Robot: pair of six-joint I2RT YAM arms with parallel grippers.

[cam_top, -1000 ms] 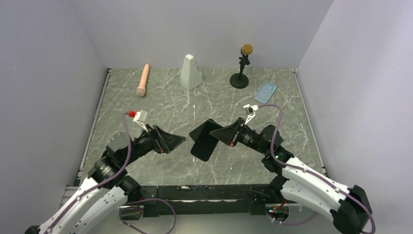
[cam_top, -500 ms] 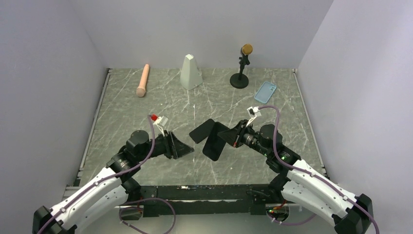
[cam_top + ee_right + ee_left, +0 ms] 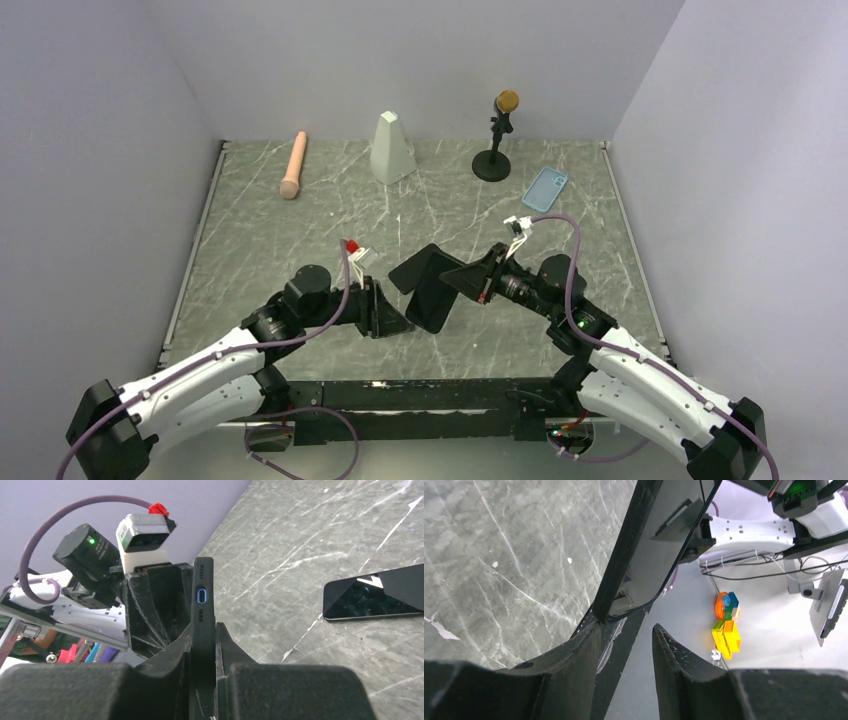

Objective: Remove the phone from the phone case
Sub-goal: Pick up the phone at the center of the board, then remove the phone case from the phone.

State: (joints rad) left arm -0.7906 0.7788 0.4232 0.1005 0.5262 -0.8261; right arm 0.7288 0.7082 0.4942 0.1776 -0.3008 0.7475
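The light-blue phone case (image 3: 546,188) lies flat at the back right of the table, far from both arms. My right gripper (image 3: 452,281) (image 3: 202,630) is shut on a black phone (image 3: 432,298) (image 3: 202,592), held on edge above the table, charging port away from the left arm. A second black phone (image 3: 413,264) (image 3: 375,597) lies flat on the marble. My left gripper (image 3: 396,319) (image 3: 626,627) stands open just under the held phone's (image 3: 644,555) lower corner, which sits at one fingertip (image 3: 591,630). Nothing is between its fingers.
Along the back stand a pink rod (image 3: 292,166), a white tapered block (image 3: 391,147) and a small microphone on a black stand (image 3: 497,135). The table's front edge runs just behind the left gripper; coloured bricks (image 3: 726,630) lie off the table below.
My left arm has swung right and forward up to the held phone, and its jaws have narrowed. The right gripper has kept hold of the phone, shifting it only slightly.
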